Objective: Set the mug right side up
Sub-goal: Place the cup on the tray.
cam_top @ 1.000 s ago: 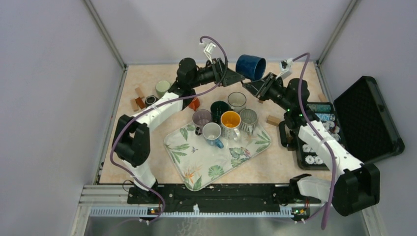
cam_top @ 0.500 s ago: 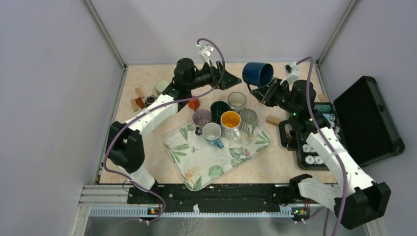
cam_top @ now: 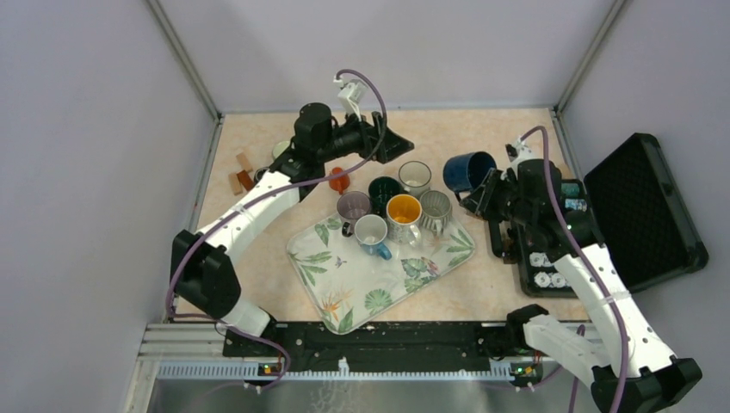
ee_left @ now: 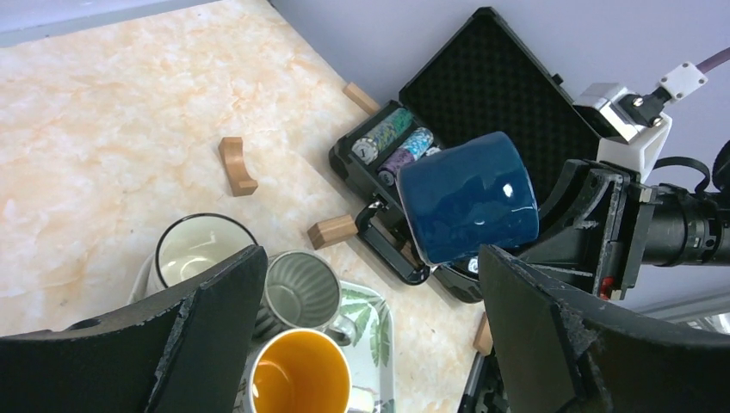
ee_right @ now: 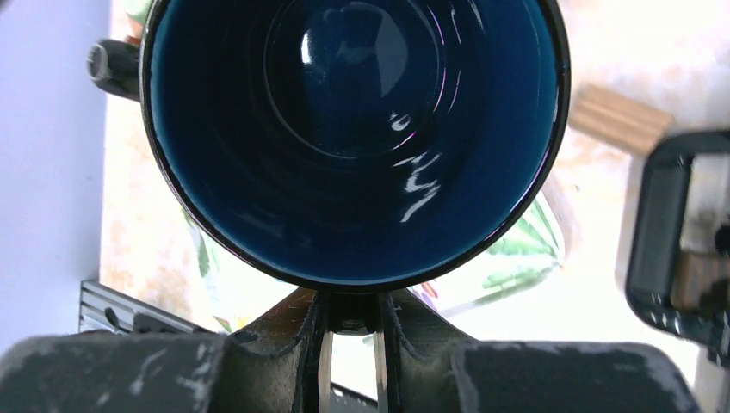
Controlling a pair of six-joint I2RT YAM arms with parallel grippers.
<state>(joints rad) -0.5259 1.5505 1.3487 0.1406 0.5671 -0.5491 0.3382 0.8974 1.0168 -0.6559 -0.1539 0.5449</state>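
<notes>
**Right pincer**: the jaws stood nearly together, closed on the blue mug at its mouth end. They gripped the handle, not the wall. In the right wrist view the mug's open mouth faced the camera, directly above the pincer.

**Mug:** it was held off the table, tipped on its side, just beyond the far right corner of the leaf-patterned tray. It sat between the tray and the black case.

**Left pincer**: the jaws were spread wide with nothing in them. It hung beyond the tray's far edge, above the other cups.
</notes>
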